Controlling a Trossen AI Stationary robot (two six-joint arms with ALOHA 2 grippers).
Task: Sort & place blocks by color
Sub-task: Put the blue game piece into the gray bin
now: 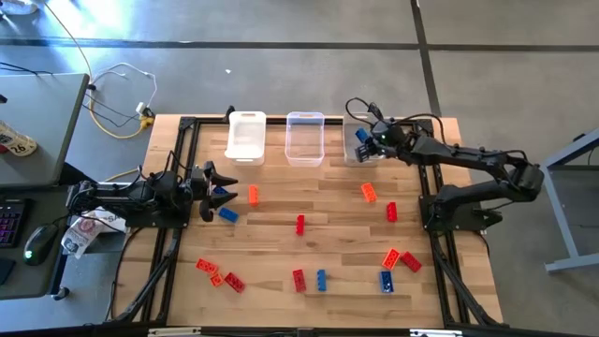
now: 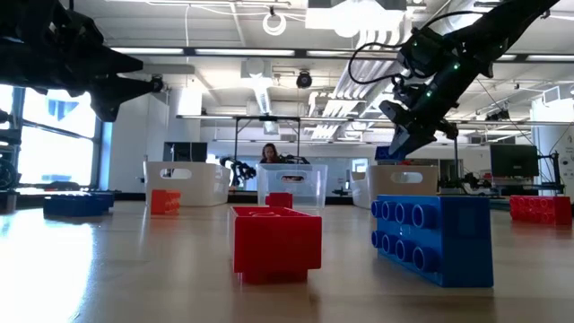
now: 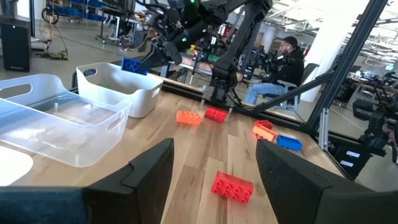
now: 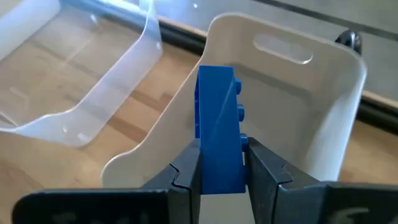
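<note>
Orange, red and blue blocks lie scattered on the wooden table (image 1: 318, 248). My right gripper (image 1: 366, 144) hangs over the right-hand white bin (image 4: 298, 106) at the far edge, shut on a blue block (image 4: 219, 130). My left gripper (image 1: 223, 183) is open near the table's left edge, above two blue blocks (image 1: 228, 214). In the left wrist view its fingers (image 3: 214, 152) stand wide apart, with a red block (image 3: 232, 186) lying on the table ahead of them. An orange block (image 1: 254, 195) lies flat just to its right. My right gripper pinches the blue block between its two fingers, the pads on the block's two broad sides at its lower end (image 4: 221, 177). The fingers slant down from above. The block sticks out past the fingertips, studs (image 4: 241, 112) to one side, lifted clear over the bin's wall.
The left bin (image 1: 245, 137) and middle bin (image 1: 305, 138) stand beside the right one along the far edge. Several blocks lie near the front edge, among them red (image 1: 299, 280) and blue (image 1: 321, 279). Black frame rails run along both table sides. A person (image 3: 286, 59) sits beyond the table.
</note>
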